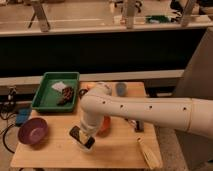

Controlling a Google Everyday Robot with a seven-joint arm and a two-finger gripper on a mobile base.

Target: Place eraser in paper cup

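The gripper [82,138] hangs low over the wooden table [55,152], right of the purple bowl [32,131], opening above a dark block that looks like the eraser [81,137]. An orange thing [104,124] peeks out just behind the arm [145,109]; I cannot tell if it is the cup. Bare tabletop lies toward the front edge. The green tray [45,95] sits behind the bowl. No writing is readable.

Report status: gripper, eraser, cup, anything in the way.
Gripper low over the light wooden table, front centre. Eraser visible under the opening gripper. Paper cup uncertain: cannot tell if the orange thing behind the arm is it. Purple bowl left, green tray behind, both apart from the gripper.
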